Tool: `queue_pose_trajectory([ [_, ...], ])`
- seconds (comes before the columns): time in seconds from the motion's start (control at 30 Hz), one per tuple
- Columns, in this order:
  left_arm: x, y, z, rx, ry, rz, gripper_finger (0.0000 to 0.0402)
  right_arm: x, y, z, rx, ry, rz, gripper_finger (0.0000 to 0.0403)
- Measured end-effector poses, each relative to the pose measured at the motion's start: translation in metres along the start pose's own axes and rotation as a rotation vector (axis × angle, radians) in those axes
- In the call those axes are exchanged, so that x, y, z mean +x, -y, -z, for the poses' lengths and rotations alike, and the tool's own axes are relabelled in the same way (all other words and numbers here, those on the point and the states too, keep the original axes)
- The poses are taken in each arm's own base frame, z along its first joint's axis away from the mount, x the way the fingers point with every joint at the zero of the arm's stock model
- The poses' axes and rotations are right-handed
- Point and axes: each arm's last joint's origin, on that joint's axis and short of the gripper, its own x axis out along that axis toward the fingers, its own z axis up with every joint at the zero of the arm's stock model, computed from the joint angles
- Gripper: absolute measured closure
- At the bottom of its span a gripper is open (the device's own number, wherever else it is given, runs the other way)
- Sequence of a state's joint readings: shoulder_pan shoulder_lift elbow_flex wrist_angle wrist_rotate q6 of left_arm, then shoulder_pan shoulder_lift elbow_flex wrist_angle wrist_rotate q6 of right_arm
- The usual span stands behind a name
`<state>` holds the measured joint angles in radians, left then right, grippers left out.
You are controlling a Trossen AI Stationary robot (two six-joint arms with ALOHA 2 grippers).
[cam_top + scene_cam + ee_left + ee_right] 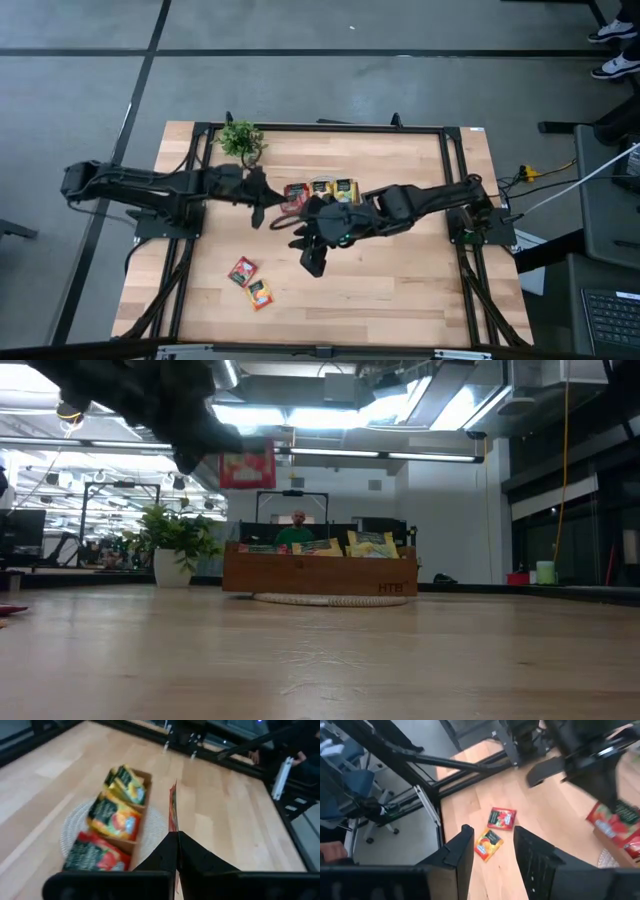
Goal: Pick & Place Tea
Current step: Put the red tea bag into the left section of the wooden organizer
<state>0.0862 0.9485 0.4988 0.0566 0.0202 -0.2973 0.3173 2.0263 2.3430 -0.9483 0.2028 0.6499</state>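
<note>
A thin red tea sachet (173,810) is pinched edge-on in the left end effector (176,840), up in the air just beside the wooden tray (320,192), whose three compartments are stuffed with red, orange and yellow-green sachets. Two more flat sachets, a red one (501,818) and an orange one (488,844), lie loose on the pale wood tabletop (400,290). The right end effector (492,845) hangs over those two with its fingers partly open, holding nothing; a small potted plant (240,139) sits at the far edge.

Centre: blocked by tray (322,190) and both arms.
Far-left corner: plant (240,139).
Near edge: two loose sachets (251,282); elsewhere open.
</note>
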Motion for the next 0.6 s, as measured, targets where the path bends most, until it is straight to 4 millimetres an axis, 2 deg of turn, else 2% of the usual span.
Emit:
queue_pose_trajectory([
  [0.23, 0.015, -0.030, 0.004, -0.010, -0.086, -0.001, 0.0399, 0.002, -0.003, 0.005, -0.012, 0.007, 0.030, 0.0263],
  [0.6, 0.035, -0.050, 0.008, 0.011, -0.099, 0.004, 0.0400, 0.000, -0.011, 0.012, -0.024, 0.019, 0.041, 0.0263],
])
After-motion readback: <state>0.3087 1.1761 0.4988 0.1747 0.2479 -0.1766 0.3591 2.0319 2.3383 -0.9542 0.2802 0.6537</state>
